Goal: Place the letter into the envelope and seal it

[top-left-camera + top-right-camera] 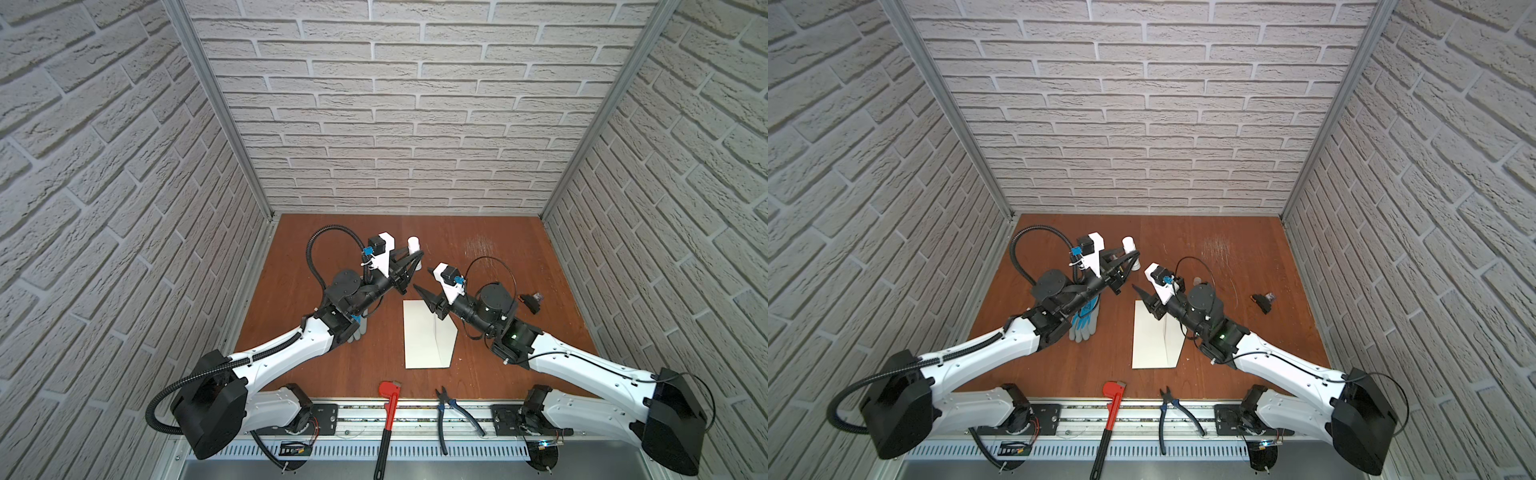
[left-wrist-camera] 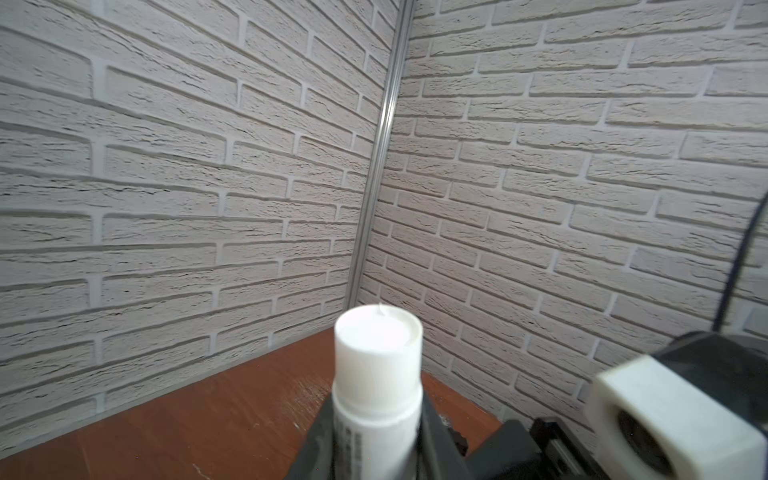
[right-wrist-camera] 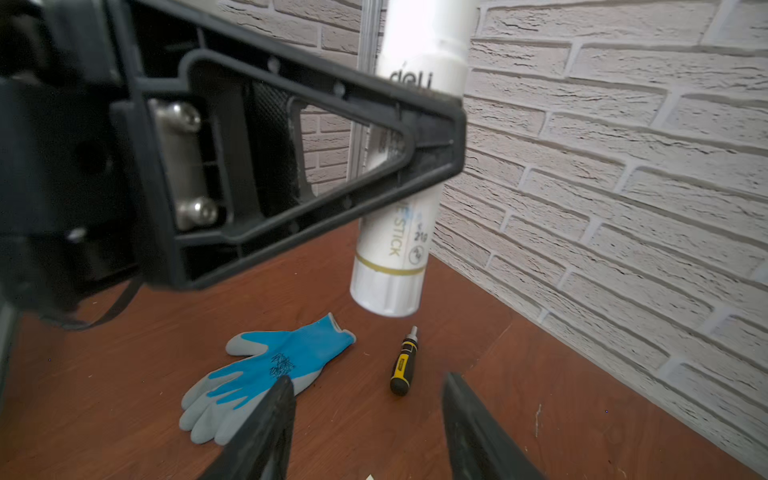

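Brown wooden table (image 1: 498,266): your large cream-white paper envelope (image 1: 428,334) lies flat on it. Beyond the envelope's far end, left gripper (image 1: 415,259) clamps a white plastic glue stick (image 1: 414,244); over that far end, right gripper (image 3: 369,378) hangs, jaws apart

blue glove (image 3: 270,370), screwdriver (image 3: 403,363), red wrench (image 1: 387,419), pliers (image 1: 442,404)

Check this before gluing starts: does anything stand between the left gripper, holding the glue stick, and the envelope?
Yes: the right gripper, open and empty, hangs over the envelope's far end, on the line from the left gripper and its glue stick. Nothing else visible lies between them.
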You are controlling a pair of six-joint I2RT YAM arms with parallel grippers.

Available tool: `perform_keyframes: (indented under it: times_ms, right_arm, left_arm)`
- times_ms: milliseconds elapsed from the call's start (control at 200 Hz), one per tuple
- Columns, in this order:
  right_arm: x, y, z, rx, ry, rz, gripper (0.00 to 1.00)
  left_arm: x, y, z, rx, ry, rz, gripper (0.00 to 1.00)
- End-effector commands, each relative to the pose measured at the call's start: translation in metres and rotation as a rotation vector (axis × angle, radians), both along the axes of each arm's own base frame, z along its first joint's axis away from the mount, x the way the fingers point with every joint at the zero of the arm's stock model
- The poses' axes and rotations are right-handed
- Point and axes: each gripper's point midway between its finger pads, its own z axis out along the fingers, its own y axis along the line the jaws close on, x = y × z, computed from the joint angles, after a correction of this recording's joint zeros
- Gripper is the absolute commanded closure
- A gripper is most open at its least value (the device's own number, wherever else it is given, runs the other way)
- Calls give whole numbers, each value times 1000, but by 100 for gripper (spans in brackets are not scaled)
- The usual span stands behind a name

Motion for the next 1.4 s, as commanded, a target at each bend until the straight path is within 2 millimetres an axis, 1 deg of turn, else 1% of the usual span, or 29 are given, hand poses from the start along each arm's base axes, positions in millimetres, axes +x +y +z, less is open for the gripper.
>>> perform_keyframes:
  times_ms: [0, 70, 240, 355, 520, 850, 1060, 1180, 1235, 1290, 1395]
  right_arm:
    - [12, -3, 41, 124, -141, -100, 44]
    - [20, 0, 38, 132, -137, -124, 44]
    - [30, 5, 35, 150, -135, -156, 44]
    - [36, 4, 34, 162, -138, -180, 47]
    - [39, 6, 33, 171, -131, -185, 61]
    - [40, 10, 34, 172, -133, -171, 79]
    - [31, 13, 41, 169, -144, -122, 89]
    - [17, 18, 50, 158, -146, -43, 93]
    - [9, 21, 55, 149, -135, 3, 94]
    - [1, 21, 58, 164, -102, 41, 94]
    - [-23, 29, 67, 160, -55, 186, 94]
  left_arm:
    - [13, 6, 12, -21, -58, 129, 100]
    - [14, 4, 12, -33, -58, 134, 100]
    - [14, 1, 12, -44, -54, 133, 100]
    - [14, 1, 11, -45, -52, 135, 100]
    - [14, 2, 10, -48, -48, 133, 100]
    - [14, -1, 5, -61, -26, 116, 100]
    - [12, -4, 2, -54, -11, 87, 100]
    - [10, -5, 1, -58, 4, 36, 100]
    - [7, -6, 0, -68, 12, -24, 100]
    - [1, -5, 3, -97, 8, -119, 100]
    - [-14, -2, 11, -167, 16, -361, 100]
